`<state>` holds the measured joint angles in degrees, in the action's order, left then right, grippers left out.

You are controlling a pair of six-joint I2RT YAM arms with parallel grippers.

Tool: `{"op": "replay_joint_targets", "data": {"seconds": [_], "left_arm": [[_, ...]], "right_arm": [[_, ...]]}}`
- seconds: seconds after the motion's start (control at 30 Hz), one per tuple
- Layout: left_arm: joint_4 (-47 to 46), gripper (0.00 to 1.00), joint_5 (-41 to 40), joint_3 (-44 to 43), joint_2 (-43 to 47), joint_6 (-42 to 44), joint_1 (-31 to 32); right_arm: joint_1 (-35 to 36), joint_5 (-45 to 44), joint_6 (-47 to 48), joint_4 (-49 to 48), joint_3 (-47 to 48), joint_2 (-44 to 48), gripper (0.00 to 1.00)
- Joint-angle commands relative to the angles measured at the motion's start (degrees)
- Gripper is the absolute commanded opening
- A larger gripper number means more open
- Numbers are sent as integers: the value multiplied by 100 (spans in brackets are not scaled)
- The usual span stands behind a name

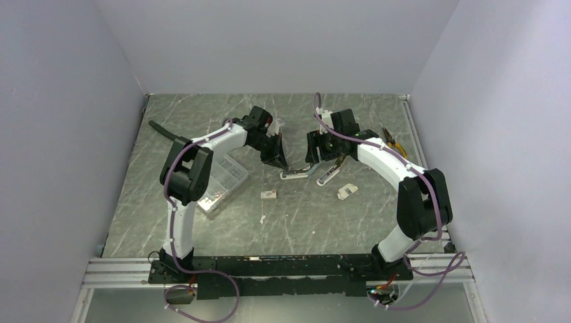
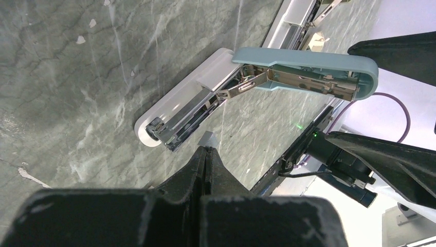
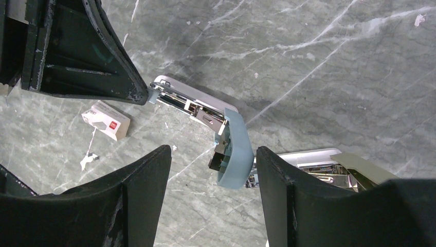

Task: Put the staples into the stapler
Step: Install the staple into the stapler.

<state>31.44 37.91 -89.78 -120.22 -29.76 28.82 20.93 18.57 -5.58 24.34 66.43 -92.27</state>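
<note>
The stapler lies on the marble table with its white base flat and its blue-grey lid swung open, so the metal channel shows. My left gripper is shut on the staples, a small grey ribbed strip, whose tip is at the front end of that channel. My right gripper is open around the raised lid's end, which sits close to the right finger. A small white box with a red mark lies on the table near the stapler, free of both grippers.
A second stapler, also open, lies just right of the first. There is a clear compartment case under the left arm and a small white piece in front of the right arm. Pliers lie at the far right.
</note>
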Motion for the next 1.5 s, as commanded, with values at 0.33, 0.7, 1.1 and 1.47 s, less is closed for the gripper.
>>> {"op": "replay_joint_targets", "data": {"seconds": [0.33,0.7,1.1,1.47], "left_arm": [[99,3,-66,-77,-71,-48,14],[130,3,-73,-87,-184,-37,19],[120,3,-51,-100,-261,-47,19],[166,3,-59,-185,-271,-39,14]], "right_arm": [[-19,67,31,-174,-13,14,66],[-19,59,34,-166,-10,14,66],[-27,51,40,-175,-36,26,66],[-32,65,29,-185,-43,33,66]]}}
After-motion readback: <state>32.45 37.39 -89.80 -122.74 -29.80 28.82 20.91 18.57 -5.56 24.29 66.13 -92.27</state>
